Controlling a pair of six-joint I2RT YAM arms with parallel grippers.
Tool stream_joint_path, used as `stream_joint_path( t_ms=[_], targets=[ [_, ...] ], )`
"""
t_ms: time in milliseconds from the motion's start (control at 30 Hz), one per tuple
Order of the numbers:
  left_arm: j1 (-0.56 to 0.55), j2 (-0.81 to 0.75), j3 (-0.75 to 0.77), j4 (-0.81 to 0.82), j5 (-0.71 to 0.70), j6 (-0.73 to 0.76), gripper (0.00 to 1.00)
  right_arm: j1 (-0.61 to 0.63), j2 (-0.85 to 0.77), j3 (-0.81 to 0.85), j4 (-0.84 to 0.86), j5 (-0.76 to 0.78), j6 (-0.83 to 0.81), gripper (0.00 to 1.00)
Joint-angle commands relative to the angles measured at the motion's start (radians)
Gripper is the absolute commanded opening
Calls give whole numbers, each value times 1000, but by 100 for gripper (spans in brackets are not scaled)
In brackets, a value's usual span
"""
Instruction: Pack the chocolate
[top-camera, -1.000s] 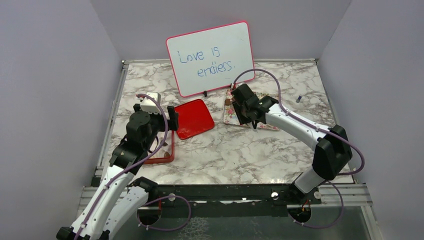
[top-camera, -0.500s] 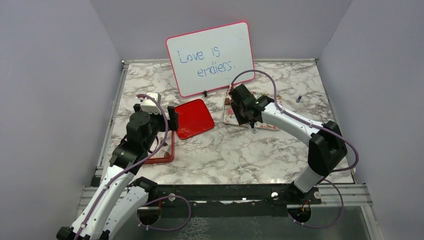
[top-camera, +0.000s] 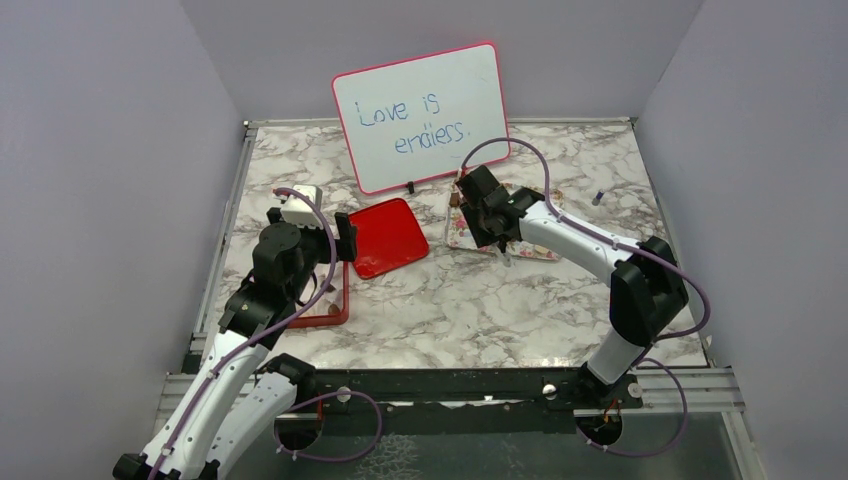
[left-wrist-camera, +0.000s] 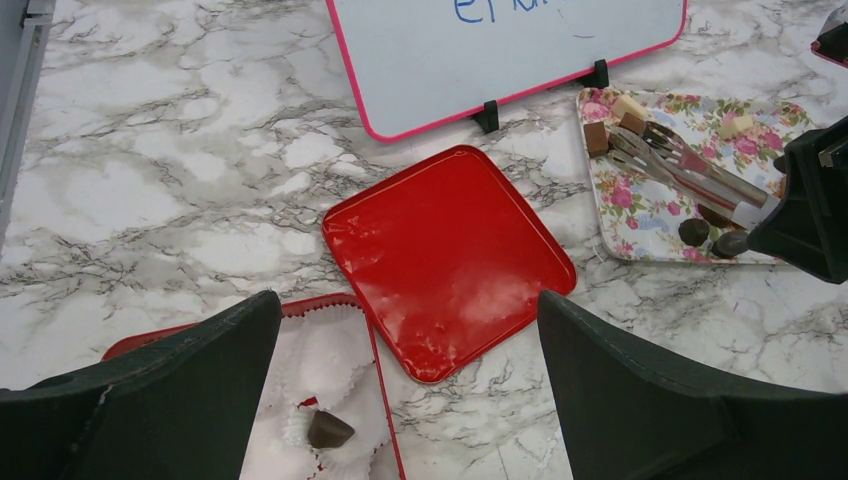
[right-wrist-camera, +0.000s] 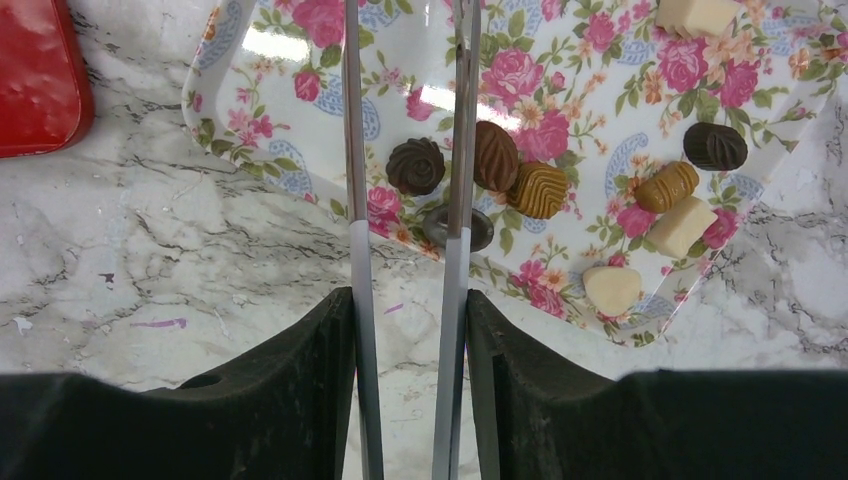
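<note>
Several chocolate pieces, dark, caramel and cream, lie on the flower-patterned tray (right-wrist-camera: 260, 90). My right gripper (right-wrist-camera: 410, 300) holds metal tongs (right-wrist-camera: 353, 150), whose two arms reach out over the tray, spread apart. A dark round chocolate (right-wrist-camera: 416, 166) lies between the arms and a brown oval one (right-wrist-camera: 495, 155) sits just right of them. The tong tips are over the tray. My left gripper (left-wrist-camera: 410, 310) is open and empty above the red box (left-wrist-camera: 330, 360), which holds white paper cups and two chocolates.
The glossy red lid (left-wrist-camera: 445, 260) lies flat between the box and the tray (left-wrist-camera: 640, 215). A pink-framed whiteboard (top-camera: 420, 115) stands behind them. A small dark object (top-camera: 598, 198) lies at the far right. Grey walls enclose the table.
My right arm has lowered the tongs a little over the tray. The left arm has not moved.
</note>
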Motion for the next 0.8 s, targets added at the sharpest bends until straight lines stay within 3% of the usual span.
stream_joint_path(
  t_ms=[0, 433, 767],
  targets=[
    [-5, -13, 1, 34, 18, -2, 99, -7, 11, 34, 56, 8, -21, 46],
    [-5, -20, 2, 34, 20, -9, 99, -21, 25, 50, 83, -15, -54, 45],
    [-5, -22, 6, 34, 21, -13, 99, -21, 0, 43, 19, 14, -18, 36]
  ],
)
